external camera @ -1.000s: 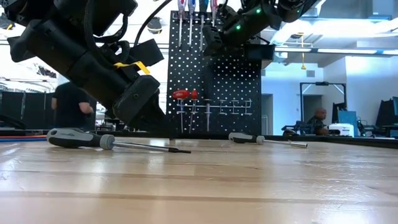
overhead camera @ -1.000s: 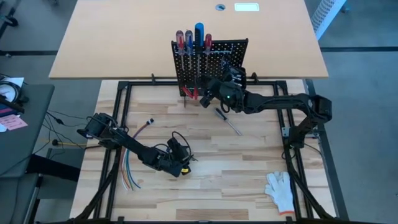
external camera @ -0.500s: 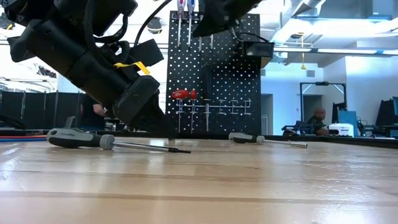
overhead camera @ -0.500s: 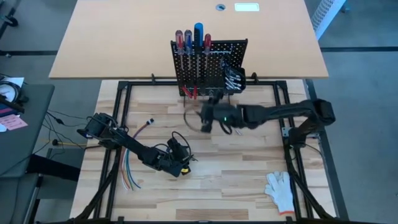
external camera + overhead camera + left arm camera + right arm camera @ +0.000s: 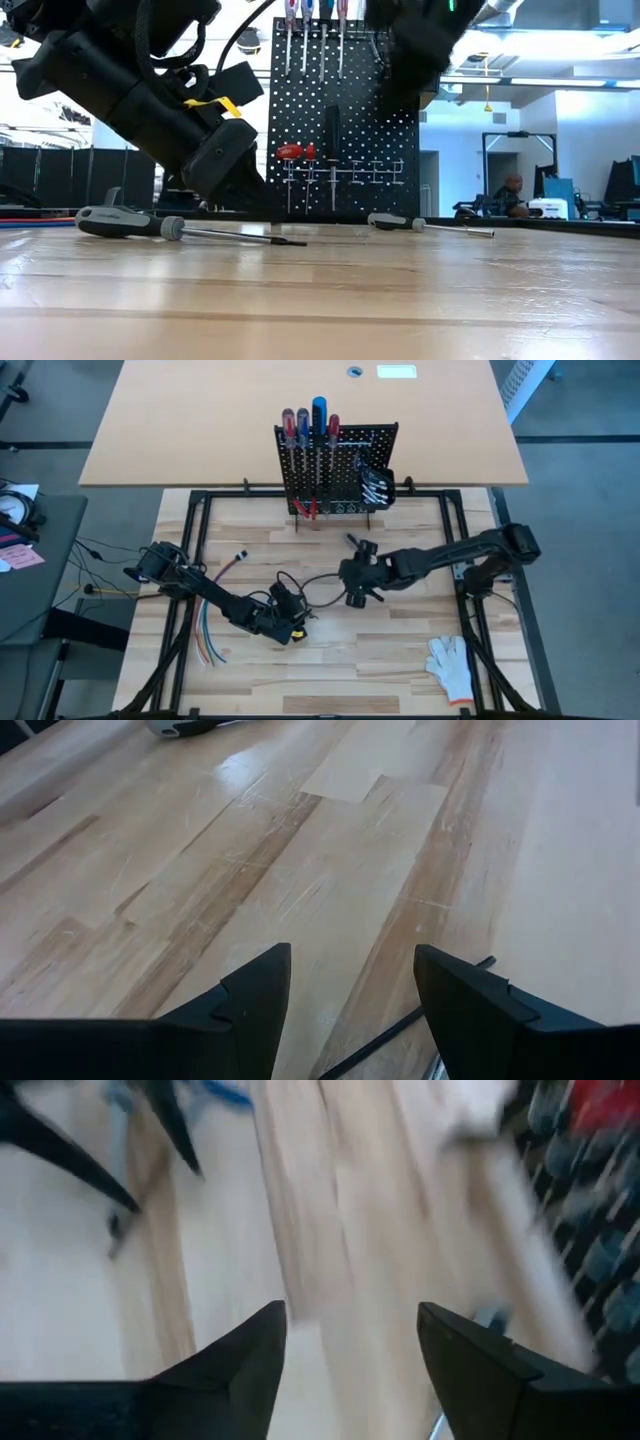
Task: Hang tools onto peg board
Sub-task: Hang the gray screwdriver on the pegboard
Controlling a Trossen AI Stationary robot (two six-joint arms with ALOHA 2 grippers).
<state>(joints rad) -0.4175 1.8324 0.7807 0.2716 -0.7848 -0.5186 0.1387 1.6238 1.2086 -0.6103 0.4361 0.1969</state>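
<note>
Four screwdrivers and red pliers already hang on the peg board. Two screwdrivers are left on the table (one beside the open, empty left hand). The right hand, open and empty, hovers mid-table.

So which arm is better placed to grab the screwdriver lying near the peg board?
Probably the right. Its open, empty claw hangs just in front of that screwdriver, while the left claw, also open, sits low by the other screwdriver, farther from the peg board.
</note>
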